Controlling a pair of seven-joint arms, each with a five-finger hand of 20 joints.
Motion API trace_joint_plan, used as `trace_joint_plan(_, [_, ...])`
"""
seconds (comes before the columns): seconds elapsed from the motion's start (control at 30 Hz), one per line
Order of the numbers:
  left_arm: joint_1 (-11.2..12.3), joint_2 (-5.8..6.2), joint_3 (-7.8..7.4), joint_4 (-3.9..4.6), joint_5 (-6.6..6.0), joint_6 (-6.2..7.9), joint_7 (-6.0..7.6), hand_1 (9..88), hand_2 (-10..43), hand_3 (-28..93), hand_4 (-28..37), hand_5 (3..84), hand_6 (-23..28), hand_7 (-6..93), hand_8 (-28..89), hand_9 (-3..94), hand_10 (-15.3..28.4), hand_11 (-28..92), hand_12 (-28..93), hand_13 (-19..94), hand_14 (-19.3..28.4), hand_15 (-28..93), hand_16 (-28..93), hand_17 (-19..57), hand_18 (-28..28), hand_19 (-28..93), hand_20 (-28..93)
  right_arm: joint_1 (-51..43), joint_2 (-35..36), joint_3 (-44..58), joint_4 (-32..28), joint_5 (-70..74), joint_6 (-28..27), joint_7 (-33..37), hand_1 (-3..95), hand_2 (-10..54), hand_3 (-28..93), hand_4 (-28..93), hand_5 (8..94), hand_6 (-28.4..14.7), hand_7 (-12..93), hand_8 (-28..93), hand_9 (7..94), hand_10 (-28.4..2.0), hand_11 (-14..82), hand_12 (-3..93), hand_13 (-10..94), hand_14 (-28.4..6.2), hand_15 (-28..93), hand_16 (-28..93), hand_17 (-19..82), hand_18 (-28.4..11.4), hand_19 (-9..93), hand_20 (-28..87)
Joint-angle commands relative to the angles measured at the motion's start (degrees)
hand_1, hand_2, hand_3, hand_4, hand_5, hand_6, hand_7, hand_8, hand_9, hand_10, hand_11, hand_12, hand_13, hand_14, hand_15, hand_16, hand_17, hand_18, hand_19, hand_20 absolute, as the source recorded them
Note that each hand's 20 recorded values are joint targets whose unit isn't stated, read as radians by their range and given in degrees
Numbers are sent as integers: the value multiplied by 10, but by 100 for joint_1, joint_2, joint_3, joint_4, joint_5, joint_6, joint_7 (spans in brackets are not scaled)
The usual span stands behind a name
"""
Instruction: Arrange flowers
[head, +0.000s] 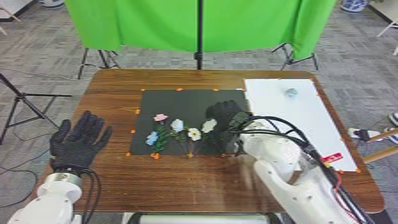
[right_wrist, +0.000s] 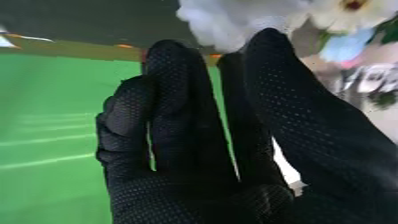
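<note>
A bright green cloth (head: 142, 25) spans the top of the head view, its upper edge cut off by the frame and a thin black pole (head: 201, 30) running down its middle. Below it stands a brown wooden table (head: 178, 187), with a black mat (head: 178, 102) marked by orange bits near its edges in the centre. To its right is a white rectangular sheet (head: 286, 120), its lower part partly covered by the right arm. A small pale blue-grey object (head: 291, 92) sits near the sheet's upper end, too small to make out.

The flowers lie in a row on the lower half of the mat: a pink flower (head: 161, 117), a light blue flower (head: 152, 138) and white flowers (head: 195, 134) just right of them; their thin stems are hard to follow.

The right hand (head: 230, 120) is over the mat's right side, beside the rightmost white bloom. In the wrist view its fingers (right_wrist: 169, 90) are partly curled, the thumb apart from them, near white petals; whether it touches them, I cannot tell. The left hand (head: 75, 145), at the left of the frame, has its fingers extended and slightly spread
</note>
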Motion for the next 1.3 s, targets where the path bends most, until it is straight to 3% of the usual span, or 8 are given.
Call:
trace_joint_plan(0.03, [67,-65,11,31,-1,-64,-2,298,129,764,-283,474,85,196,-115,437,150,332,152,340,161,534,-66,-46,160,433,182,246,-40,595,-109,249,-128,287,542,-95,790,-283,496,-28,218,-163,542,-156,183,156,521,-112,579,358,288,-232,829,435])
trace_joint_plan(0.2, [45,-57,43,51,-1,-120,29,299,129,762,-283,473,85,197,-115,434,148,333,152,338,160,533,-67,-46,160,432,181,873,-104,969,839,368,658,854,483,-95,851,-283,470,-38,192,-149,499,-168,165,155,488,-147,599,234,274,-234,811,416])
trace_joint_plan(0.27, [34,-61,60,69,26,-201,28,300,129,760,-283,473,85,197,-115,433,148,332,151,338,160,534,-67,-47,160,432,182,1156,-205,1321,1197,163,-125,919,475,-95,853,-283,469,-38,195,-150,466,-175,154,152,444,-153,538,190,257,-226,750,378])
trace_joint_plan(0.4, [27,-63,84,91,112,-371,-13,297,136,753,-283,471,85,194,-115,428,150,328,148,334,161,531,-68,-48,161,431,181,1403,-172,1751,1703,205,-621,1044,440,-95,859,-283,389,-43,171,-138,313,-177,104,121,227,-196,346,105,144,-226,611,255])
trace_joint_plan(0.67, [121,-46,83,49,148,-438,48,294,143,746,-283,467,83,190,-112,426,149,324,148,332,161,525,-68,-49,161,427,180,1769,-144,2018,2651,-368,-1678,753,457,-95,856,-283,345,-35,177,-144,251,-167,90,101,171,-192,278,102,115,-214,564,227])
trace_joint_plan(0.93, [168,-30,82,41,164,-437,10,291,148,743,-283,468,83,189,-112,428,149,322,149,332,163,524,-67,-50,161,426,180,1618,-360,2485,3195,-1317,-1552,-123,564,-95,789,-283,319,-3,209,-164,258,-126,104,82,267,-142,220,99,199,-187,525,190])
trace_joint_plan(1.13, [240,-53,38,10,167,-475,-28,290,149,744,-283,472,84,189,-111,447,154,333,153,335,164,525,-65,-51,162,426,182,1402,-362,2644,3276,-1082,-1328,-199,670,-95,594,-283,381,18,186,-143,356,-98,86,100,415,-105,168,156,282,-147,505,238])
trace_joint_plan(1.3, [313,-53,-3,-23,129,-384,16,290,150,743,-283,477,85,187,-111,453,155,343,153,339,165,524,-65,-50,161,425,182,1203,-316,2526,3200,-1015,-719,-217,796,-67,213,-242,568,42,175,-43,641,-72,89,281,597,-47,222,383,288,-120,588,428])
